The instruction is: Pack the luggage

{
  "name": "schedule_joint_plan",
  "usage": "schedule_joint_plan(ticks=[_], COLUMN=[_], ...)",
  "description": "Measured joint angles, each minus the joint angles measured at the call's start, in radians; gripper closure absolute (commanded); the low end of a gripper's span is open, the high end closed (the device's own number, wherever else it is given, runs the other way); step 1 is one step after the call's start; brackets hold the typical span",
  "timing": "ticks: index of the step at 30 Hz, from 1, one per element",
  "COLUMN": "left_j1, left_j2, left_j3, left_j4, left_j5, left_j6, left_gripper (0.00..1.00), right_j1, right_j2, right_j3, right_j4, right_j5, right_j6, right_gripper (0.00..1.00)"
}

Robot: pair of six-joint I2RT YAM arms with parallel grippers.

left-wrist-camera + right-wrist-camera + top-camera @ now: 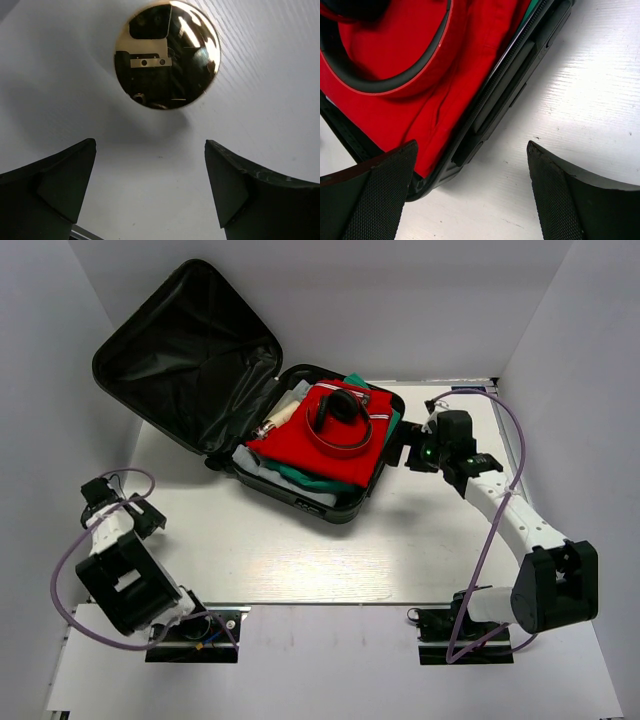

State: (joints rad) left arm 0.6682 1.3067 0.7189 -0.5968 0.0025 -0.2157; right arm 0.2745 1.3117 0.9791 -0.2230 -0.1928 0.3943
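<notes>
from above, the luggage [190,355] lies open at the far middle of the table [300,550], its lid thrown back to the left and its base full: a red garment [335,455] on top, red-and-black headphones [340,412] resting on it, a green garment [300,478] and pale cloth peeking out beneath. the right gripper [402,452] sits just beside the base's right edge, the left gripper [118,502] well apart from the case near the table's left side. so the filling looks mostly done, while the lid is not yet closed, which i judge to be the main step left. in the left wrist view, the fingers stand spread wide with nothing between them, hanging over bare table and a shiny gold disc [167,55] that mirrors the camera. in the right wrist view, the fingers are likewise wide apart and empty, straddling the case's black rim, with the red garment and the headphone band lying inside it; whether they touch the shell i cannot tell.
</notes>
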Motion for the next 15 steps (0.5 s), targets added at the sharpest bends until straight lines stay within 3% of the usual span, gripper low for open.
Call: schedule_joint_plan(ticks=[6, 12, 13, 15], left_j1=[0.027, -0.003, -0.013, -0.031], left_j2=[0.085, 0.192, 0.207, 0.227], left_j3=[0.046, 0.093, 0.096, 0.098], left_j4=[0.060, 0.129, 0.139, 0.156], left_j5=[-0.023, -0.019, -0.018, -0.019], left_j6=[0.014, 0.045, 0.051, 0.065], left_gripper=[0.00, 0.11, 0.15, 0.35], right_j1=[0.000, 0.000, 0.000, 0.000], right_j2=[0.027, 0.060, 0.066, 0.072], right_j3=[0.037, 0.071, 0.077, 0.081], right_j4=[-0.005, -0.006, -0.005, -0.005], right_j5=[0.005, 0.013, 0.014, 0.020], right_j6=[0.000, 0.001, 0.001, 0.001], right_gripper=[0.10, 0.10, 0.10, 0.10])
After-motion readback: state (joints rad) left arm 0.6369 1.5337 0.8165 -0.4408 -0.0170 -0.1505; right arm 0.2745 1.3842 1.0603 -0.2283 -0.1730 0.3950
